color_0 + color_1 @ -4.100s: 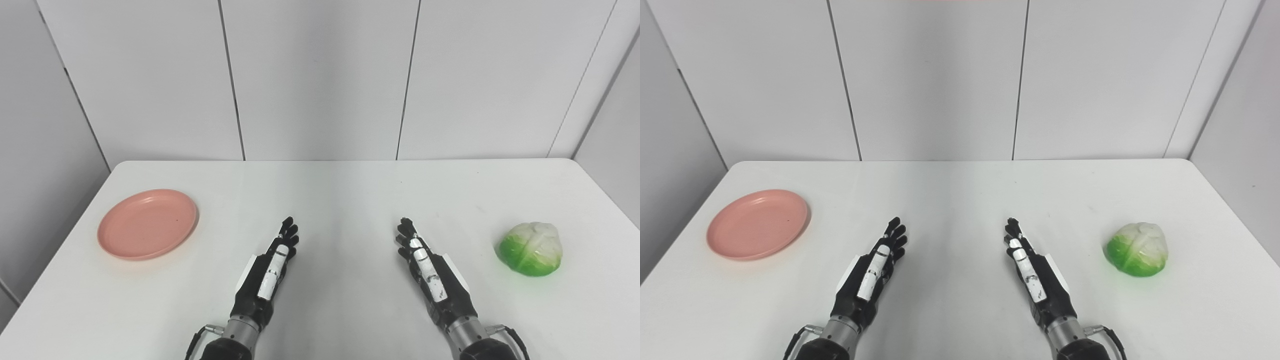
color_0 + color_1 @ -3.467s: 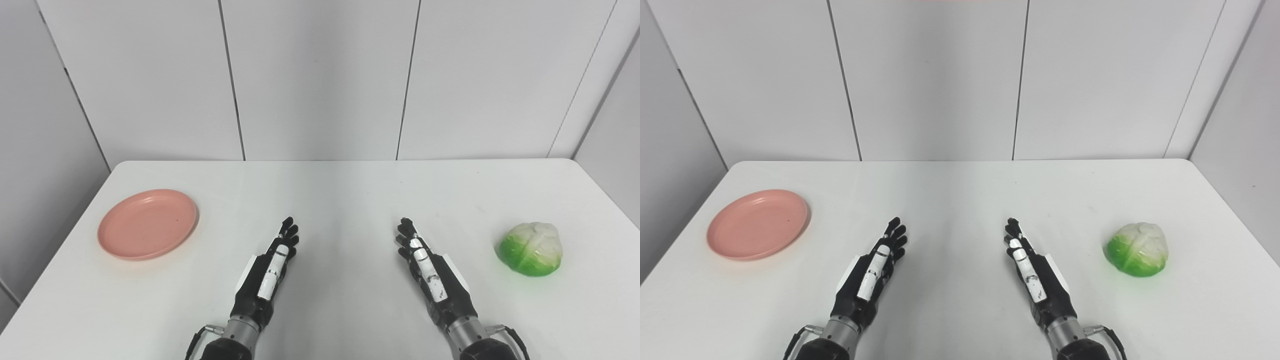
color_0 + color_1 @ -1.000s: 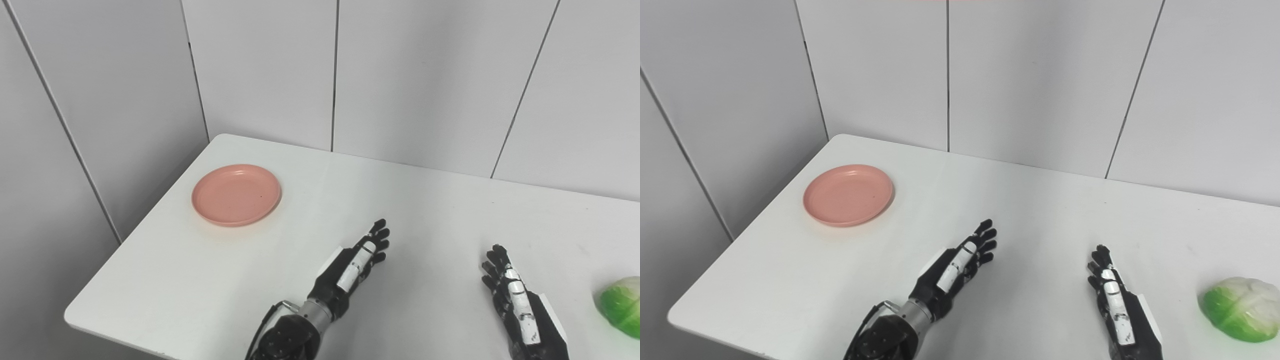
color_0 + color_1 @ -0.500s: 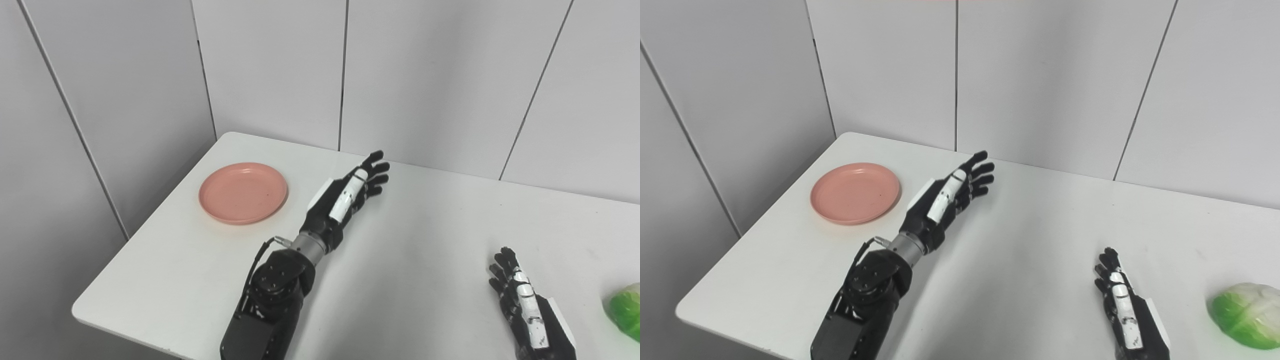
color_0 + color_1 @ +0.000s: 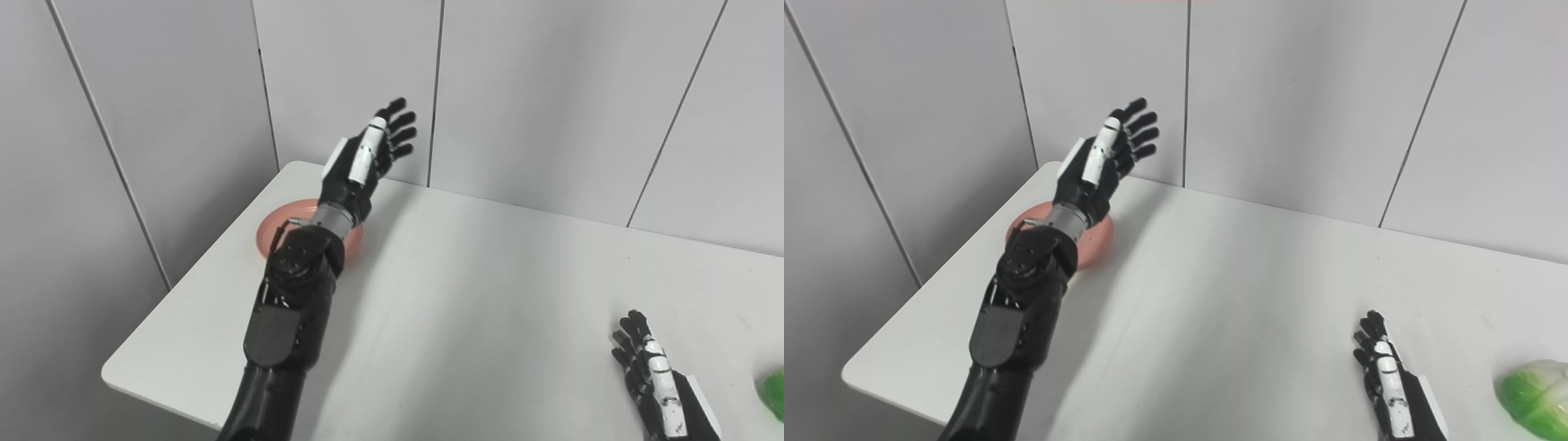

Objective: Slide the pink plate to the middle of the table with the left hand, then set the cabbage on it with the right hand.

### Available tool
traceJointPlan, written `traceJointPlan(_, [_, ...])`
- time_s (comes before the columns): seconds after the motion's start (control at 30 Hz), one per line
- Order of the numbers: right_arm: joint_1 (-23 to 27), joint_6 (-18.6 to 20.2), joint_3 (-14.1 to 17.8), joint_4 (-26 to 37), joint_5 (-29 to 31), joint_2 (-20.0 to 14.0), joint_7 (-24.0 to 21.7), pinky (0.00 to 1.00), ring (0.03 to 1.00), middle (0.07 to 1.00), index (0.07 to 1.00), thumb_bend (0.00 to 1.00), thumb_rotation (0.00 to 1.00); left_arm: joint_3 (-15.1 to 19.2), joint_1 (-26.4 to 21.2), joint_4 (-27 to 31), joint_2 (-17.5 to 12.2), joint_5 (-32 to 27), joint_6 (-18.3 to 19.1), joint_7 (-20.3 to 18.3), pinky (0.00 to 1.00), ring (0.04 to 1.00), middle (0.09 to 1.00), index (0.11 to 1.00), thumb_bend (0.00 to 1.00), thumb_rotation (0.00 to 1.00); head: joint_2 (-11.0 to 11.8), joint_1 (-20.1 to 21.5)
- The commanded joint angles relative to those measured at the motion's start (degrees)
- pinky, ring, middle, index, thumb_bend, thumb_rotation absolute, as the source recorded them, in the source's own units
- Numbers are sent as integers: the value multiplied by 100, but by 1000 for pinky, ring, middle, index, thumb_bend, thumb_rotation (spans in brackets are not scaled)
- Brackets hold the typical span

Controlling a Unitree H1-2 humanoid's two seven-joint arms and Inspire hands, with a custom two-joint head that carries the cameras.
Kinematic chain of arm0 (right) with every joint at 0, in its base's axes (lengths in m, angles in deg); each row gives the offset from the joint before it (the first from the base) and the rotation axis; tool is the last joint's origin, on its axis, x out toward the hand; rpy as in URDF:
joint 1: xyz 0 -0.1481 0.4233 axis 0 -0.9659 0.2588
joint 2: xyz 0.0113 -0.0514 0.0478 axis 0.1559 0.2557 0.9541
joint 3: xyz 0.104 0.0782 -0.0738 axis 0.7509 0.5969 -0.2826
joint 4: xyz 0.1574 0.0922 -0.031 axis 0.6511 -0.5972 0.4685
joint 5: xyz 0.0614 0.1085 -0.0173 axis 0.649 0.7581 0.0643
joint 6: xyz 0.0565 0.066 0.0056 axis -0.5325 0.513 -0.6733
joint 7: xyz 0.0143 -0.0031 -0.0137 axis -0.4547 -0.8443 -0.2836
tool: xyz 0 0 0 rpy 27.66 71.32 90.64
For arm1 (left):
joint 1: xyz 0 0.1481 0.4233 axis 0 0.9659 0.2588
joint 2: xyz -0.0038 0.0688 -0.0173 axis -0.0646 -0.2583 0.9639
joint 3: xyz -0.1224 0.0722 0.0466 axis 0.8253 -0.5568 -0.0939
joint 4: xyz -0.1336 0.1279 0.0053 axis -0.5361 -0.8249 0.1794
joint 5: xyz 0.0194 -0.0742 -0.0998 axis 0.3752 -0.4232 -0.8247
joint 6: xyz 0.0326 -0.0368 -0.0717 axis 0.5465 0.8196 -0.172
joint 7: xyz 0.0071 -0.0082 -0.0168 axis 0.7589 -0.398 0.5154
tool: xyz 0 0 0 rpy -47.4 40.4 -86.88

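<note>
Nothing done yet, I judge: my left hand (image 5: 364, 160) hangs raised, fingers spread and empty, over the plate (image 5: 1096, 242) at ten o'clock; right hand (image 5: 1390, 386) rests released; cabbage (image 5: 1534, 398) sits at four o'clock.

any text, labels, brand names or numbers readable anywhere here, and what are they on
None: no readable text, label, brand or number shows in either view.
pink plate: plain, mostly hidden behind the left arm.
cabbage: no sticker or print visible.
left hand and right hand: black and white covers, no lettering that can be made out.
table and wall panels: bare, no signs.
</note>
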State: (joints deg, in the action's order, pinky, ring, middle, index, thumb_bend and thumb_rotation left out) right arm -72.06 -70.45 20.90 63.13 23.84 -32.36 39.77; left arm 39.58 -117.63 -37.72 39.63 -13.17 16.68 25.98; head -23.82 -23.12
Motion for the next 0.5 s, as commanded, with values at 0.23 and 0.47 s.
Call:
traceJointPlan(0.23, [-122,287,33,48,35,-66,10,1000,1000,1000,1000,96,1000,523,-695,-866,-857,-79,-490,258,876,886,892,889,381,1000,0,-71])
traceJointPlan(0.47, [-144,299,36,111,31,-58,32,1000,1000,1000,1000,89,1000,940,-795,-1302,-1245,-299,-618,359,886,891,894,889,381,1000,-17,-86])
